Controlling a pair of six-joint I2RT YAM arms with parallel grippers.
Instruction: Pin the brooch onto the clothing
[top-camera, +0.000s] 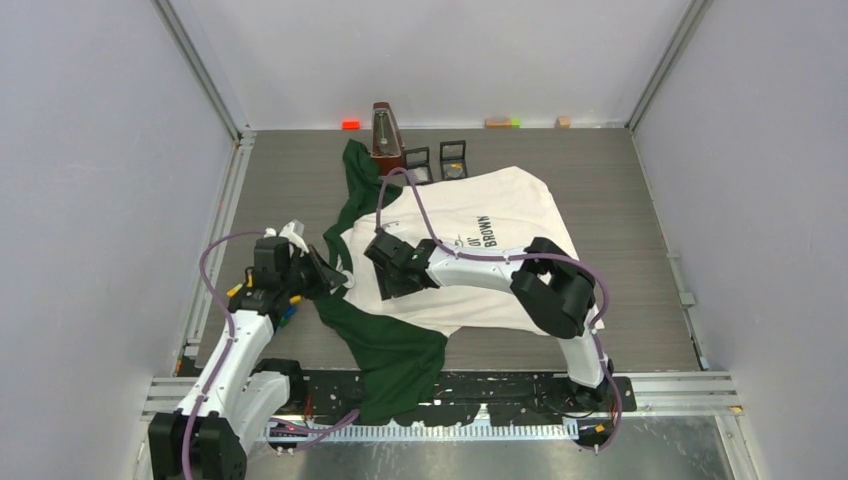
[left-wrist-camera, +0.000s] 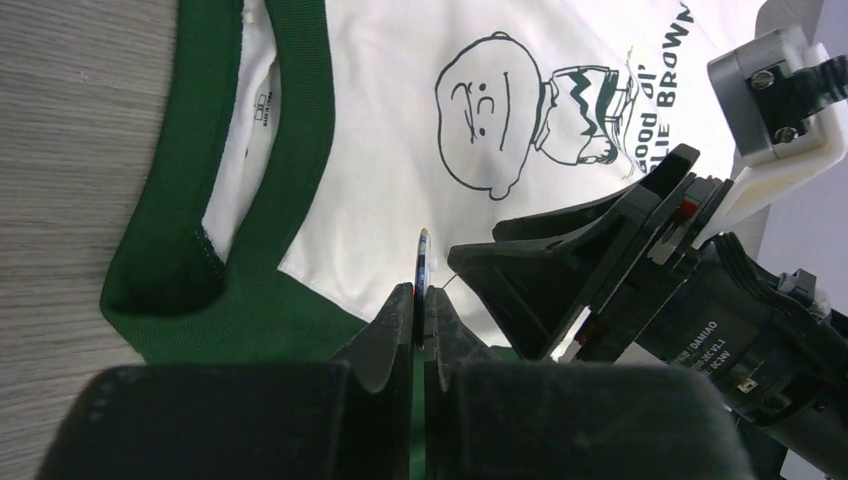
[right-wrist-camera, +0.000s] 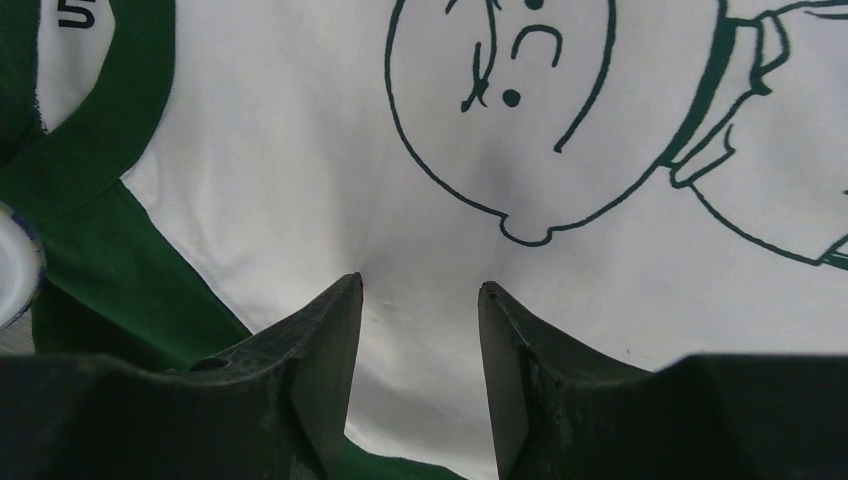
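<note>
The clothing (top-camera: 500, 215) is a white T-shirt with dark green sleeves and collar, spread on the table. Its cartoon face print (left-wrist-camera: 490, 110) shows in both wrist views. The brooch (left-wrist-camera: 424, 258) is a thin disc seen edge-on, and my left gripper (left-wrist-camera: 420, 295) is shut on it just above the shirt, near the green collar (left-wrist-camera: 300, 120). In the right wrist view the brooch (right-wrist-camera: 15, 265) peeks in at the left edge. My right gripper (right-wrist-camera: 420, 285) is open, both tips resting on the white cloth (right-wrist-camera: 300, 180) below the face. In the top view it (top-camera: 378, 268) sits close beside the left gripper (top-camera: 335, 272).
A wooden metronome-like box (top-camera: 385, 135) and two small black cases (top-camera: 417, 160) (top-camera: 453, 155) stand behind the shirt. Small coloured blocks (top-camera: 350, 124) lie along the back wall. A green sleeve (top-camera: 400, 360) hangs toward the near edge.
</note>
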